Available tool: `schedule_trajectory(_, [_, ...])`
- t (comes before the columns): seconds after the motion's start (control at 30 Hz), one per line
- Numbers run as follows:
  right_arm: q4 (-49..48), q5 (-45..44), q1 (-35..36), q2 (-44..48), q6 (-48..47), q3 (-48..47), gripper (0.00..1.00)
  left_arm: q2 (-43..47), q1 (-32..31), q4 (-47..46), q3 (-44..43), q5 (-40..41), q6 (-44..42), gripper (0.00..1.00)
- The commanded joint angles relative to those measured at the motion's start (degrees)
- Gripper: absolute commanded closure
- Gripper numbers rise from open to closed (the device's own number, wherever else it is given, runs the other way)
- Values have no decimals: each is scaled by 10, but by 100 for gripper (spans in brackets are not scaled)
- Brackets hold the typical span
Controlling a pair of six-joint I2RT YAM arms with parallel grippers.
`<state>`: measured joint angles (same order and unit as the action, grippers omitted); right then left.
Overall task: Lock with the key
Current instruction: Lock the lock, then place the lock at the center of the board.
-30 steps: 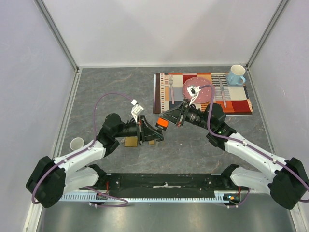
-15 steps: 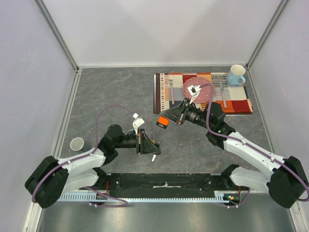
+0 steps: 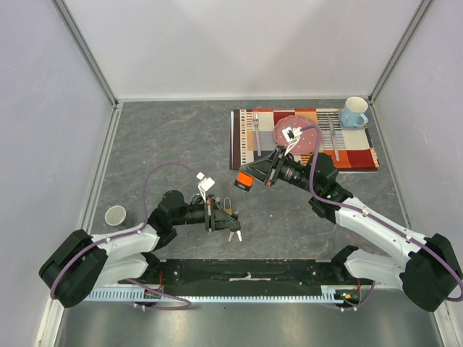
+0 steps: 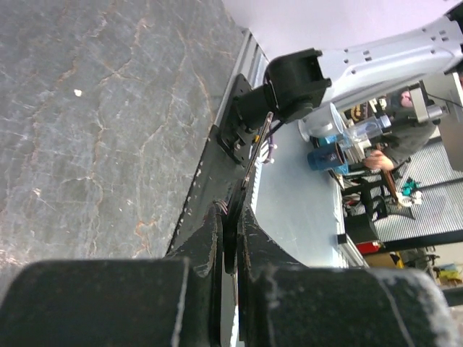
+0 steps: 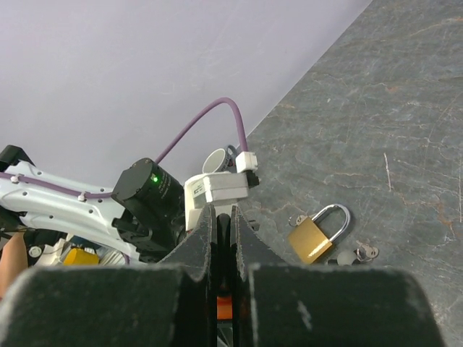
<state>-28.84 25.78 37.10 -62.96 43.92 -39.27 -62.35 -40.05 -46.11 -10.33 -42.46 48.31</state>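
Note:
A brass padlock (image 5: 312,241) with a silver shackle lies flat on the grey table, seen from above (image 3: 228,210) just past my left gripper's tip. Small silver keys (image 5: 364,252) hang from my left gripper's tip, toward the near edge (image 3: 233,235). Low over the table, my left gripper (image 3: 226,219) points right with its jaws pressed together (image 4: 230,210) and the keys held between them. Farther back, my right gripper (image 3: 242,181) hovers above the table. It is shut too (image 5: 223,210) and faces the left wrist and the padlock.
A striped placemat (image 3: 362,155) at the back right carries a pink plate (image 3: 304,130), a fork, a knife and a blue mug (image 3: 354,113). A white cup (image 3: 114,215) stands by the left wall. The black base rail (image 3: 246,273) runs along the near edge.
My left arm has moved down closer to the table, carrying the keys with it. The right gripper has barely shifted.

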Motion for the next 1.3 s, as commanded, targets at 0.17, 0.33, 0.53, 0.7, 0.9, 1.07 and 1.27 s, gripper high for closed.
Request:
schedule_trajectory(0.17, [5, 15, -3, -1, -24, 1, 100, -78, 17, 116, -133, 71, -52, 98])
schedule_trajectory(0.33, [25, 26, -5, -27, -32, 10, 100, -146, 62, 168, -183, 50, -35, 98])
schedule_trajectory(0.53, [93, 25, -12, -60, -73, -1, 100, -145, 105, 162, -174, 39, -18, 98])
schedule_trajectory(0.7, [149, 18, -27, -112, -115, -20, 100, -96, 146, 230, -155, 61, -43, 98])
schedule_trajectory(0.9, [155, 51, -40, -200, -125, -41, 100, -8, 160, 376, -164, 142, -113, 98])
schedule_trajectory(1.07, [131, 88, -40, -269, -104, -58, 100, 32, 160, 413, -164, 146, -139, 98])
schedule_trajectory(1.27, [128, 91, -40, -305, -105, -62, 100, 74, 160, 393, -141, 109, -146, 98])
